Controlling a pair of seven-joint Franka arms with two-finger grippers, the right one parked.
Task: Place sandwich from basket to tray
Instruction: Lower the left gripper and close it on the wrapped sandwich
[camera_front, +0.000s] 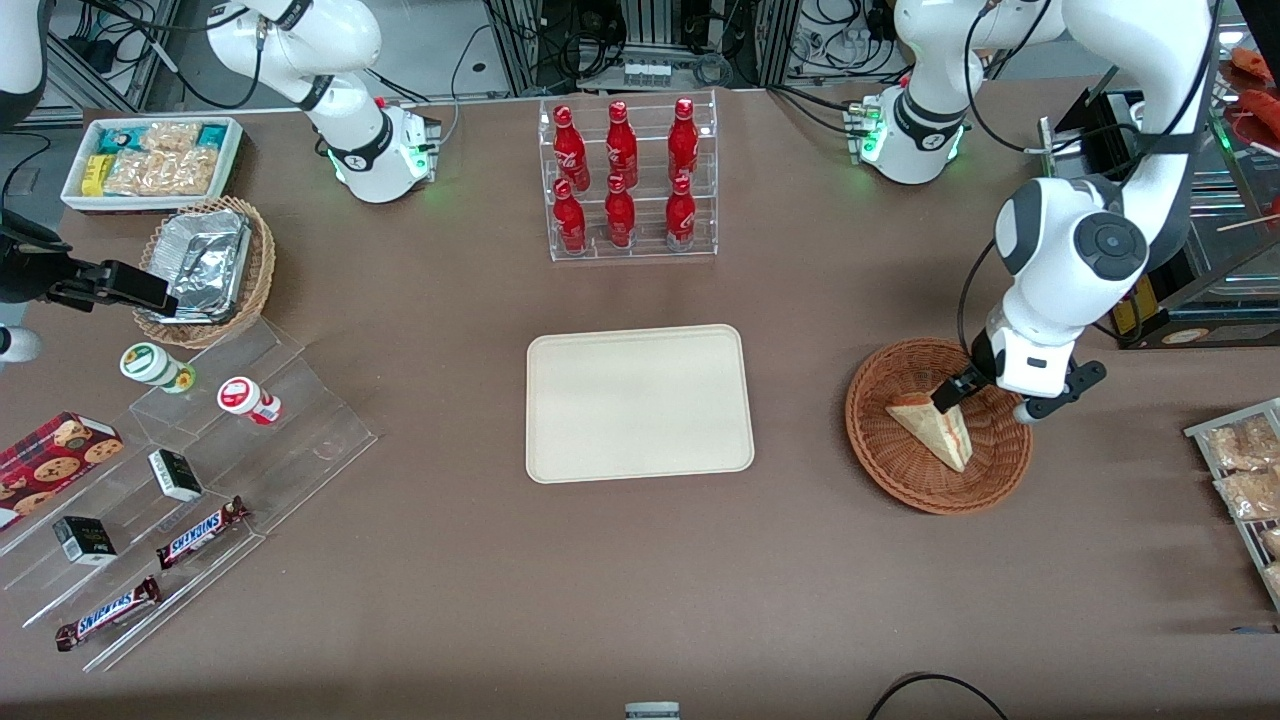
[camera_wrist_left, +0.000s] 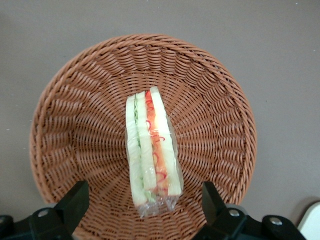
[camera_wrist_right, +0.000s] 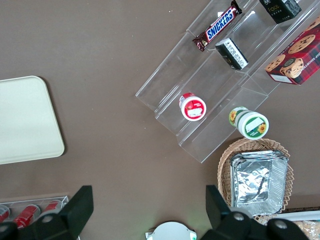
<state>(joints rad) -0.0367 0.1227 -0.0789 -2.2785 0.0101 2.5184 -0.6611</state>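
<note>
Sandwich: we see a triangular white-bread wedge (camera_front: 932, 424), wrapped in clear film, lying in the basket with its red, yellow and green layered edge facing up.
Basket: we see a round, reddish-brown woven wicker bowl (camera_front: 880, 455) toward the working arm's end of the table.
Tray: we see a plain cream rectangle (camera_front: 638, 402) with rounded corners, flat mid-table, well apart from the basket.
Gripper: we find it (camera_front: 960, 392) well above the basket and off to the sandwich's side, its fingers spread.

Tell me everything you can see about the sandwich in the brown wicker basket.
The sandwich is a triangular wedge of white bread, wrapped in clear film. Its cut edge shows red, yellow and green filling layers. It lies in the round reddish-brown woven basket, resting on the basket's floor, cut edge facing upward. The end effector hangs well above the basket, open, its fingers not yet down on either side of the wedge, not touching it. The sandwich is not yet on the tray.
</note>
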